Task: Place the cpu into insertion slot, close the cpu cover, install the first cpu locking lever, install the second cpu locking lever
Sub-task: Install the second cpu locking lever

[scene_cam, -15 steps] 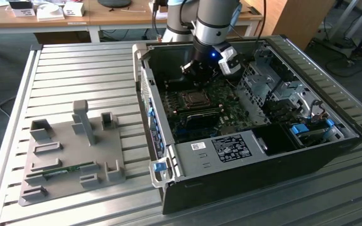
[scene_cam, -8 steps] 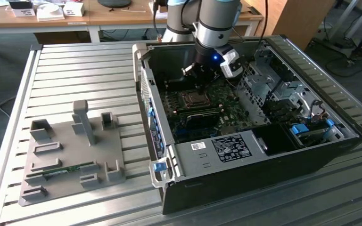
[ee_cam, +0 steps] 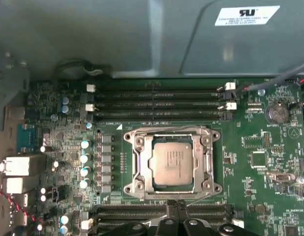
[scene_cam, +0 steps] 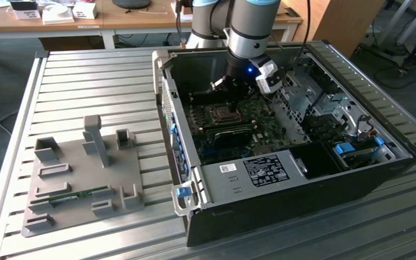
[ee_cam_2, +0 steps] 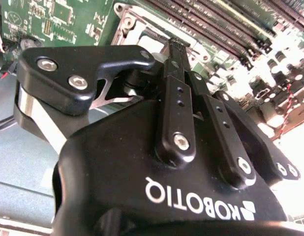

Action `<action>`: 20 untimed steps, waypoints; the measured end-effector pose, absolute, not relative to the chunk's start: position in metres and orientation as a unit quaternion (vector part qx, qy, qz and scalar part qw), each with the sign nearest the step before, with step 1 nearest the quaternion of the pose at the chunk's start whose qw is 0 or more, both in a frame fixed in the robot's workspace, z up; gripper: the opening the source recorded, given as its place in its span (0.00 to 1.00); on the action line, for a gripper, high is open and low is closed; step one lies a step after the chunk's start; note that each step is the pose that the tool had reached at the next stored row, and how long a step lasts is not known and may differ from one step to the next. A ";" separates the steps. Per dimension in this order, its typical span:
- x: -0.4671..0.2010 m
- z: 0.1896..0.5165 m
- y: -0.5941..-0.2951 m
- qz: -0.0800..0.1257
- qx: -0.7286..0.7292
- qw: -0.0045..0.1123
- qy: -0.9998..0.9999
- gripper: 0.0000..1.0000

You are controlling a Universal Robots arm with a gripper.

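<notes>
**Technician:** CPU status? Where was the small, thin, greyish-gold square chip [ee_cam: 172, 164] located?

**Inspector:** It lay flat inside the insertion slot [ee_cam: 207, 153], the square dark socket with a silvery metal rim, on the green motherboard [ee_cam: 270, 162]. The square silvery metal cpu cover [ee_cam: 140, 163], a frame plate with a large window, appeared lowered around the chip, so the chip's face showed through the window. Whether the two locking levers were fully latched could not be determined.

**Technician:** And the end effector?

**Inspector:** The black two-finger gripper [ee_cam: 177, 209] had its fingers [ee_cam_2: 174, 110] brought together with almost no gap, and it held nothing. In the first wrist view the tips stood just beside the socket's edge, on the side of the nearer memory slots [ee_cam: 157, 211]. A closed tip is narrow, which likely suited pushing a thin lever or plate rather than grasping.

**Technician:** Arm position?

**Inspector:** In the exterior view the gripper [scene_cam: 226, 86] reached down into the open black computer case [scene_cam: 294, 206], above the socket. The grey parts fixture [scene_cam: 85, 179] rested well apart, toward the exterior view's left, with a long green memory stick [scene_cam: 71, 196] on it.
</notes>
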State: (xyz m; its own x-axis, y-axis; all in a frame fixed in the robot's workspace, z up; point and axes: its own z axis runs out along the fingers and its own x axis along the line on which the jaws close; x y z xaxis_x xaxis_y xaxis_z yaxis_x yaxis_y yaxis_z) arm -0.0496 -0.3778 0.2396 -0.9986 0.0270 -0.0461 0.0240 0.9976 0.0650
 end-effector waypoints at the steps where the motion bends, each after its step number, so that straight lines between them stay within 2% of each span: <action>1: -0.050 0.240 -0.379 0.032 0.013 0.023 0.999 0.11; 20: -0.051 0.239 -0.381 0.032 0.013 0.023 0.999 0.11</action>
